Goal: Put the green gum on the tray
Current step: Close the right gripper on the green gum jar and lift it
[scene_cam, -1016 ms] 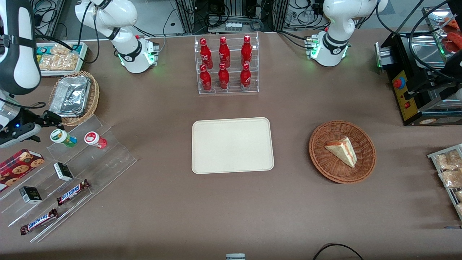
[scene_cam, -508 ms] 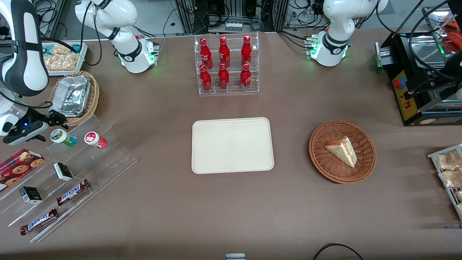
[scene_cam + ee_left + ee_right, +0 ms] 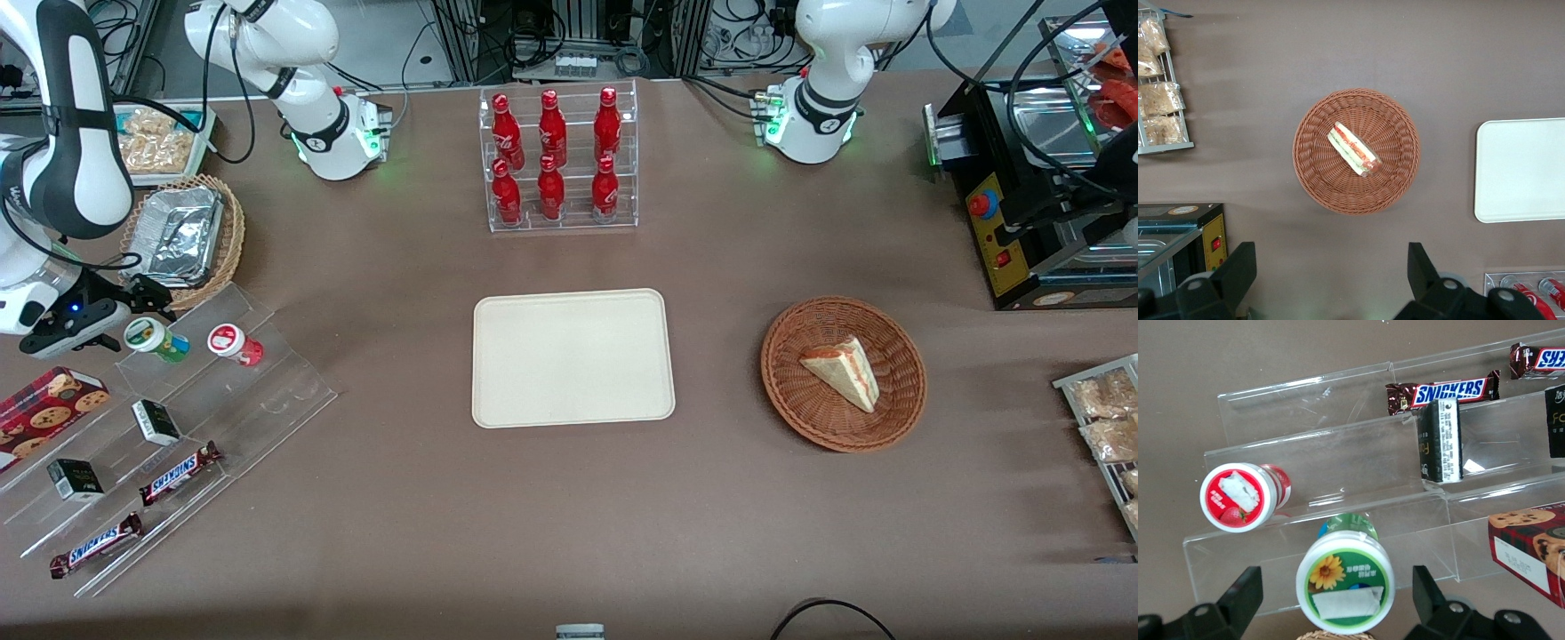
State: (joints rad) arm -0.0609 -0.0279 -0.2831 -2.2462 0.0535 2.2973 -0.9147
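Fingers (image 3: 1241,600) wide, astride round-lidded green gum (image 3: 1345,589)

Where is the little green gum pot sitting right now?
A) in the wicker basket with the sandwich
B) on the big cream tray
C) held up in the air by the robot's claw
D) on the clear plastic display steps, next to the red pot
D: the green gum sits on the clear display steps beside the red pot; the open gripper straddles it without gripping, and the tray holds nothing.
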